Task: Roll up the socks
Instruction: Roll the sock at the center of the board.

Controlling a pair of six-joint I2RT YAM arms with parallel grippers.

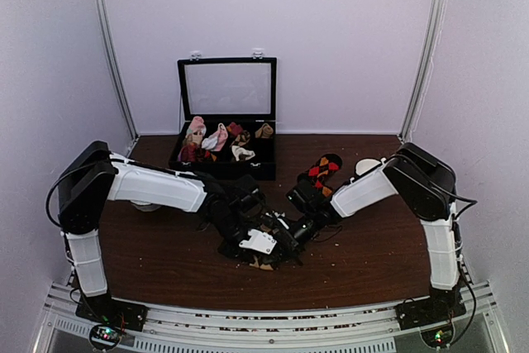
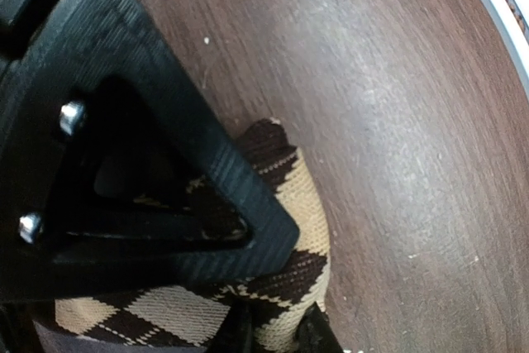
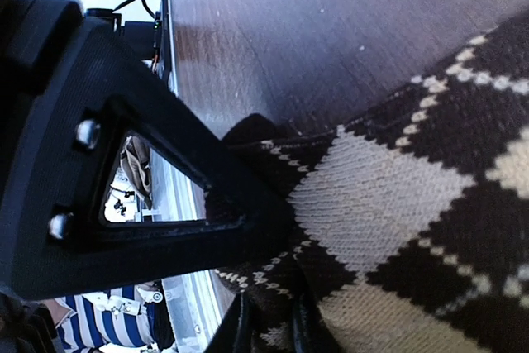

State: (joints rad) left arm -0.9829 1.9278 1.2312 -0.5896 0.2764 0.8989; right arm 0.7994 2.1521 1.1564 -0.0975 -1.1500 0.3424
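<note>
Tan-and-black knit fills both pairs of jaws. The left jaws are clenched on a bunched end of the tan argyle sock (image 2: 307, 204), whose cream band bulges out past the black finger (image 2: 211, 155). The right jaws grip a fold of the same sock (image 3: 388, 196) from the other side, the cloth creased where it is gathered at the tip. That sock (image 1: 263, 263) lies on the table (image 1: 165, 274) near its front edge, between the two arm bases, with both wrists crowded low over it. Further back, a red-and-orange argyle sock (image 1: 324, 169) lies flat beyond the right wrist. Behind that, an open black box (image 1: 248, 173) holds pink and white bundles.

This looks like the roll itself. To do it well, one pair should anchor the bunched end while the other winds the free cloth around it, low to the table and under even pull. The knit is soft and stretchy, so any slack will likely let the roll spring open. Only one pair should let go at a time.
</note>
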